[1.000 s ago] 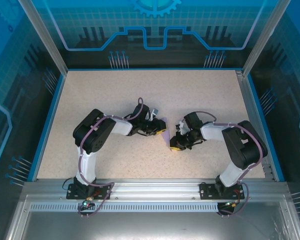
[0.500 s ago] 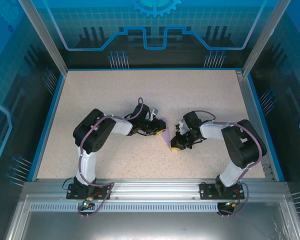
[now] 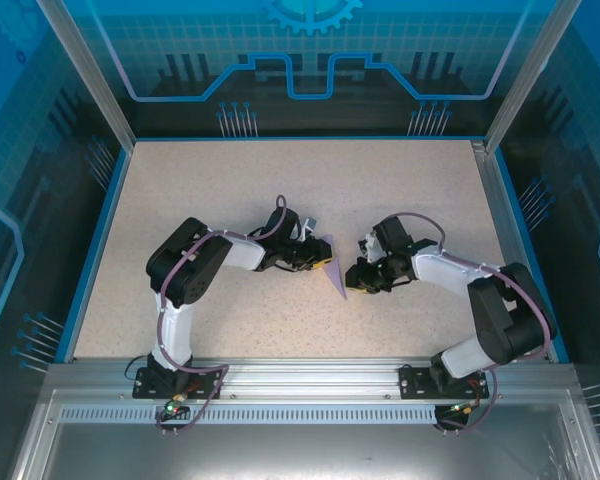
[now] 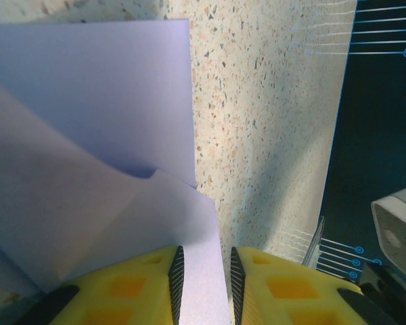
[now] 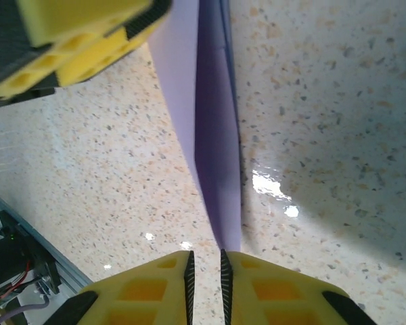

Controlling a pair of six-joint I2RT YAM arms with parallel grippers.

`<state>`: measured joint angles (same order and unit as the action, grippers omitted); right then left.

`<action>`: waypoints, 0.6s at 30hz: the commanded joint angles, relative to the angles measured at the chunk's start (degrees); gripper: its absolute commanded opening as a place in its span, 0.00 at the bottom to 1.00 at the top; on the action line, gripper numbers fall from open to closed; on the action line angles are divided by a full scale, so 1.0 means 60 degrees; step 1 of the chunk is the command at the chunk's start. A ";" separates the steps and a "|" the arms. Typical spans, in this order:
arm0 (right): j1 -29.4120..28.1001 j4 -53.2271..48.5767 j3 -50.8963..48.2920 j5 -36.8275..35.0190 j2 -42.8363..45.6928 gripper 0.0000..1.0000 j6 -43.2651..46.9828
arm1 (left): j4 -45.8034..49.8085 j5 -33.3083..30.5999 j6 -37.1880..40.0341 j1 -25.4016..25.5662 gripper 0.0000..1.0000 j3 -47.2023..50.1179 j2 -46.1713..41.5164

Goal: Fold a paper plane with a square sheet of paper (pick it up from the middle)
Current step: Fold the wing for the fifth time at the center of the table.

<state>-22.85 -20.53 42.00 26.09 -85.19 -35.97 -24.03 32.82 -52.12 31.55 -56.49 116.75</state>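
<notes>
The lavender square sheet of paper is folded into a narrow, pointed paper plane (image 3: 333, 274) lying mid-table, its sharp tip toward the near edge. My left gripper (image 3: 317, 262) is part open at the plane's wide end. In the left wrist view the folded paper (image 4: 88, 135) runs between the yellow fingers of the left gripper (image 4: 204, 254). My right gripper (image 3: 359, 279) sits just right of the tip. In the right wrist view the right gripper (image 5: 206, 256) stands slightly open, with bare table between the pads. The paper's tip (image 5: 216, 149) ends just ahead of them. The left fingers (image 5: 88, 40) show at the top left.
The speckled beige table (image 3: 230, 190) is walled by a blue rim and transparent panels (image 3: 310, 60). A metal rail (image 3: 300, 375) with both arm bases runs along the near edge. Both arms bend inward toward the middle.
My right gripper let go of the paper's tip, opened a little and drew back to the right, its elbow swinging outward. The left gripper and the paper stayed put.
</notes>
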 commanded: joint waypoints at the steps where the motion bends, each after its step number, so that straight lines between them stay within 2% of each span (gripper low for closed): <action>1: -0.0027 0.0116 -0.0038 0.0008 0.0372 0.21 -0.0363 | 0.0929 -0.0436 0.0189 -0.0004 0.28 0.0245 0.0550; 3: -0.0057 0.0759 -0.0136 0.0590 0.0385 0.19 -0.0539 | 0.0918 -0.0445 0.0188 -0.0004 0.28 0.0245 0.0550; 6: -0.0248 0.1472 -0.0015 0.1333 0.0073 0.11 -0.0834 | 0.0914 -0.0412 0.0216 -0.0007 0.28 0.0258 0.0537; 13: -0.0498 0.1892 0.0346 0.1334 -0.0977 0.07 -0.1140 | 0.0952 -0.0379 0.0212 0.0000 0.27 0.0266 0.0509; 18: -0.0614 0.2120 0.0695 0.1832 -0.1864 0.07 -0.1126 | 0.1045 -0.0386 0.0247 -0.0002 0.27 0.0259 0.0448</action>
<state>-25.47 -9.02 43.75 34.52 -94.52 -42.30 -24.01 32.84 -52.12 31.51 -56.49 116.77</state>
